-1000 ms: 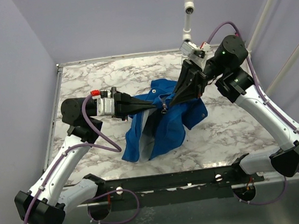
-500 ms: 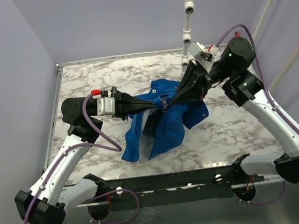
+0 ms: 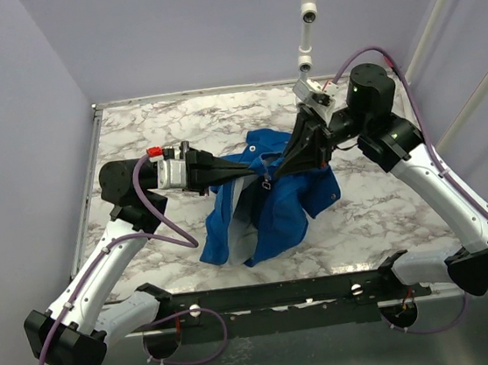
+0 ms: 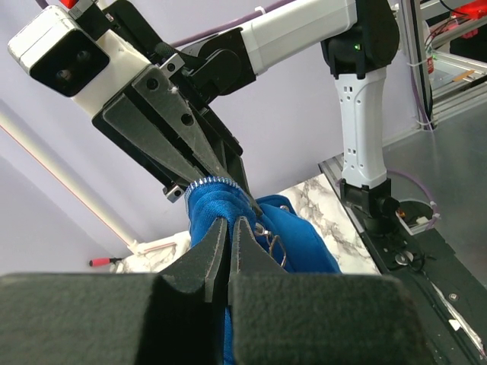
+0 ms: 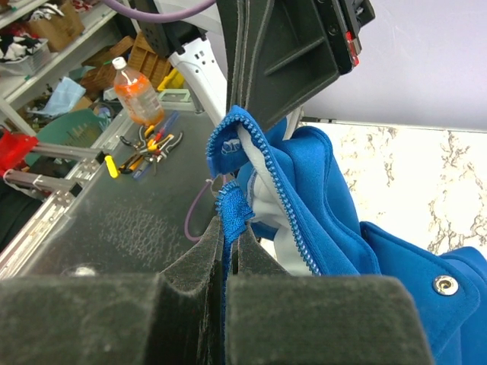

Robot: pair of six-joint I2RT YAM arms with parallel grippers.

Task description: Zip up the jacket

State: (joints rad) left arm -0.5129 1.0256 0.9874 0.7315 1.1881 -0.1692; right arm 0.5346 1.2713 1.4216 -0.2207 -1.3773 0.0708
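The royal-blue jacket point(image 3: 274, 210) hangs bunched above the middle of the marble table point(image 3: 158, 126), held up between both grippers, its lower part resting on the table. My left gripper point(image 3: 255, 174) reaches in from the left and is shut on a blue fold of the jacket point(image 4: 304, 247); a metal zipper pull point(image 4: 275, 245) dangles just right of its tips point(image 4: 230, 222). From the right, my right gripper point(image 3: 280, 170) meets it almost tip to tip. It is shut point(image 5: 230, 228) on a toothed zipper edge of the jacket point(image 5: 335, 205), whose pale lining point(image 5: 262, 190) shows.
A white pole point(image 3: 306, 12) rises at the table's back right. A black rail point(image 3: 283, 294) runs along the near edge between the arm bases. Off the table, the right wrist view shows an orange bottle point(image 5: 135, 95) and hand tools point(image 5: 148, 143).
The right arm's wrist swung out to the right, then back left and lower. The jacket's hanging hem shifted slightly to the right. The left arm has stayed put.
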